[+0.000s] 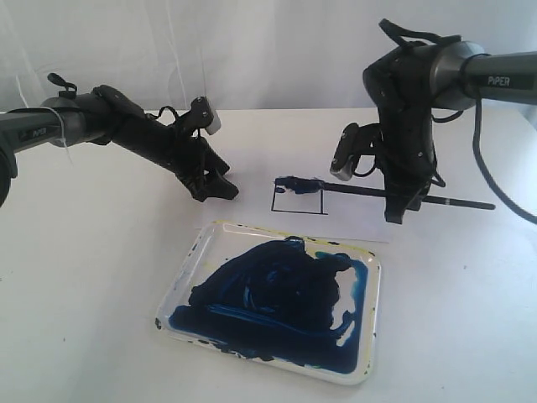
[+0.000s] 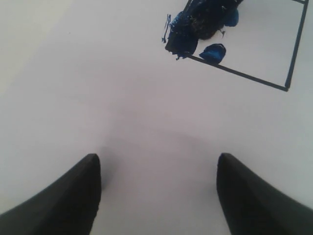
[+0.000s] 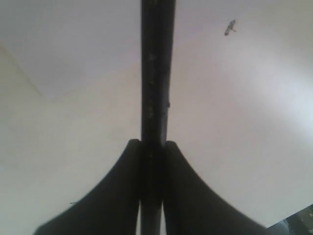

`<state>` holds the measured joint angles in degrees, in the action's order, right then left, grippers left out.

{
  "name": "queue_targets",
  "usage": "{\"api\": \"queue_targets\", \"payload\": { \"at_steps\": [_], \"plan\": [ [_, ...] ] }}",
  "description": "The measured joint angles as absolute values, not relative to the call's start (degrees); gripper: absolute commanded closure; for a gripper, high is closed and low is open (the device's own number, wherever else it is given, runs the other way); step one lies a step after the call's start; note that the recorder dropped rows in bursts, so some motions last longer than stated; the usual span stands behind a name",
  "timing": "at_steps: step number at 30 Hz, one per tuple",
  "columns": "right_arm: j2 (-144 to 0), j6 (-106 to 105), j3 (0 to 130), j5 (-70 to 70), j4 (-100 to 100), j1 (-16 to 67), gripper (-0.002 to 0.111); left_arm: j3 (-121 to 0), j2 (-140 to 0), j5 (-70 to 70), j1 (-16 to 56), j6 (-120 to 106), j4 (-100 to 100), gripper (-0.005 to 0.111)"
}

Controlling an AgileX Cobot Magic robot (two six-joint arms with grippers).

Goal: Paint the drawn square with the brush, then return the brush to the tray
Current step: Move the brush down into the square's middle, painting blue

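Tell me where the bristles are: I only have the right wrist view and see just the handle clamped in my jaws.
Observer: The brush tip rests on the far edge of the drawn square, near its left corner in the exterior view.
Operator: How much is painted?
Observer: Only blue dabs at that corner; the rest inside is white.
Operator: Is the left arm in the way?
Observer: No, the left gripper is open and empty, left of the square and apart from it.

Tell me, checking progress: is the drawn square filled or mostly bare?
Mostly bare: blue paint marks only one corner of the drawn square, at the brush tip; the rest is white.
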<state>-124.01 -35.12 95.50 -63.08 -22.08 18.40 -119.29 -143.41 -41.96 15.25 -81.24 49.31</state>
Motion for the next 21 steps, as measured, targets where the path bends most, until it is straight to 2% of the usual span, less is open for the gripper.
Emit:
{"api": "queue_targets", "payload": {
  "at_steps": [21],
  "plan": [
    [-125.3,-39.0,96.3,-63.7,-22.5,21.1,0.108,-119.3,-143.4,-42.0,15.3,-81.2,49.3,0.037]
  ]
}}
